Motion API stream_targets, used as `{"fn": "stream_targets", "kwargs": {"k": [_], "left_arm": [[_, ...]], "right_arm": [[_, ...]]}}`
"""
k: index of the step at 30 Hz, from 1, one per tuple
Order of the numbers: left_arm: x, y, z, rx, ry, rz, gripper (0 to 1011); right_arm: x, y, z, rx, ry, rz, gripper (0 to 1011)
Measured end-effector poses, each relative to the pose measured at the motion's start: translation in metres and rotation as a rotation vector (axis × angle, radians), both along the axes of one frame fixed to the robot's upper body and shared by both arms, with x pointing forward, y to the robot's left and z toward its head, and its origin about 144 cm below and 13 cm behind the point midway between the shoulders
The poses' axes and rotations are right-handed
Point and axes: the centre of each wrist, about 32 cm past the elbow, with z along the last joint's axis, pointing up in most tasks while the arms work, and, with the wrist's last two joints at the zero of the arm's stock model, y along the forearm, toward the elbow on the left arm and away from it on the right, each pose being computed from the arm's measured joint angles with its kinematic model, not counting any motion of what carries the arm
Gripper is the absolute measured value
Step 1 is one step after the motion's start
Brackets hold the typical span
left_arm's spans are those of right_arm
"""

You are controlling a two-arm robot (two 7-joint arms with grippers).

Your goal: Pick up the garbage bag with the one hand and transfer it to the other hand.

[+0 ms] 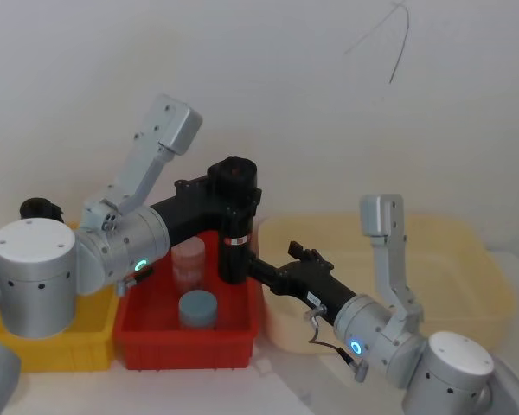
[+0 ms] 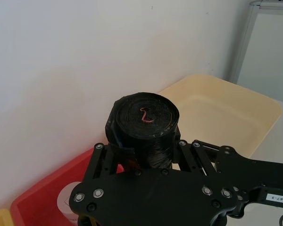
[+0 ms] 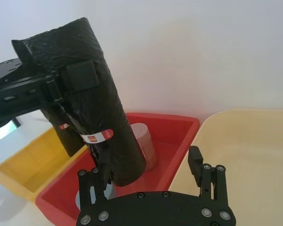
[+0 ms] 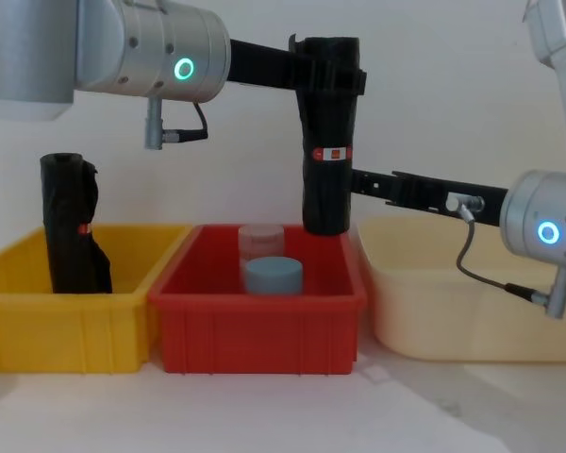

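The garbage bag (image 4: 327,142), a straight black roll with a red-and-white band, hangs upright over the red bin (image 4: 264,326). My left gripper (image 4: 328,68), on the green-ringed arm, is shut on the roll's upper part; one of its pads (image 3: 80,75) presses the roll's side. My right gripper (image 3: 144,172), on the blue-ringed arm, reaches in from the right at the roll's lower end. It is open, and the roll's bottom (image 3: 125,165) stands just beyond its fingertips, close to one finger (image 3: 92,179) and apart from the other. From above, the roll (image 1: 235,233) stands between both arms.
The red bin holds a translucent cup (image 4: 261,236) and a blue-grey round lid (image 4: 273,274) to the left of the roll. A yellow bin (image 4: 66,326) on the left holds a kinked black roll (image 4: 71,226). A cream tub (image 4: 453,321) sits on the right. A white wall is close behind.
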Motion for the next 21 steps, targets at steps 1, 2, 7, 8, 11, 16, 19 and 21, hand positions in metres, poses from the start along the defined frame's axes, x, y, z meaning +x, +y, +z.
{"fn": "stream_targets", "kwargs": {"k": [1, 2, 7, 8, 11, 16, 19, 21], "left_arm": [[0.000, 0.000, 0.000, 0.000, 0.000, 0.000, 499], [0.000, 0.000, 0.000, 0.000, 0.000, 0.000, 499], [0.000, 0.000, 0.000, 0.000, 0.000, 0.000, 499], [0.000, 0.000, 0.000, 0.000, 0.000, 0.000, 499], [0.000, 0.000, 0.000, 0.000, 0.000, 0.000, 499], [0.000, -0.001, 0.000, 0.000, 0.000, 0.000, 499], [0.000, -0.001, 0.000, 0.000, -0.001, 0.000, 499], [0.000, -0.001, 0.000, -0.001, -0.001, 0.000, 499]], "right_arm": [[0.001, 0.001, 0.000, 0.004, 0.003, -0.002, 1001], [0.001, 0.001, 0.000, 0.006, 0.005, -0.002, 1000], [0.005, 0.003, 0.002, 0.017, 0.011, -0.009, 1001], [0.005, 0.003, 0.003, 0.019, 0.011, -0.010, 1001], [0.008, 0.004, 0.005, 0.023, 0.011, -0.014, 1001], [0.011, 0.005, 0.008, 0.028, 0.009, -0.019, 1001], [0.013, 0.005, 0.010, 0.028, 0.008, -0.022, 1001], [0.015, 0.005, 0.011, 0.026, 0.007, -0.023, 1001]]}}
